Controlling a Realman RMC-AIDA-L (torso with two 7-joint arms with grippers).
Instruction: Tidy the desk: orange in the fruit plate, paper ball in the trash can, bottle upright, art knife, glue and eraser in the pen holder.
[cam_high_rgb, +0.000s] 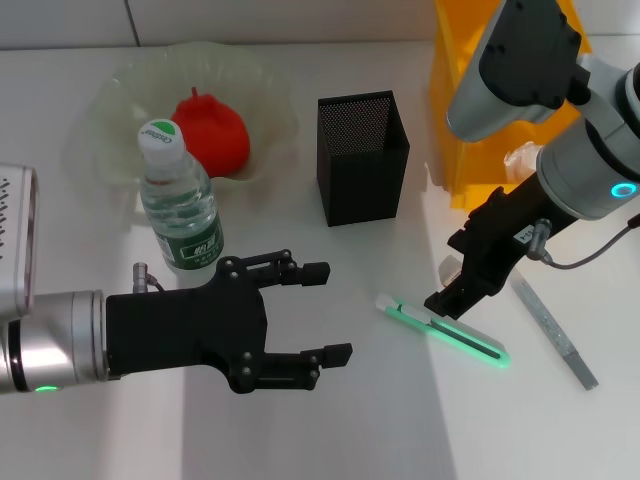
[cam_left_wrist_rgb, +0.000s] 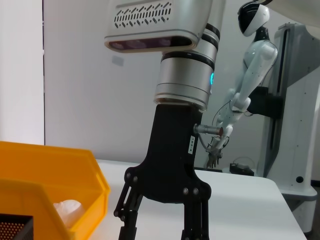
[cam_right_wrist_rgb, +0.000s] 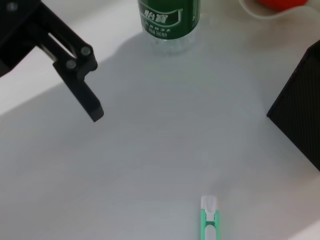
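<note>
The red-orange dimpled orange (cam_high_rgb: 212, 133) lies in the pale-green ruffled glass fruit plate (cam_high_rgb: 120, 90) at far left. Just near of it the clear plastic bottle (cam_high_rgb: 180, 205) with dark green label stands upright on the white worktop (cam_high_rgb: 330, 420). The left gripper (cam_high_rgb: 325, 312), jaws spread and empty, hovers right of the bottle. The right gripper (cam_high_rgb: 442, 305) reaches down over the green-and-white art knife (cam_high_rgb: 445, 330), not clamping it. The square black mesh pen holder (cam_high_rgb: 362, 155) stands beside the translucent yellow-orange trash can (cam_high_rgb: 460, 110).
</note>
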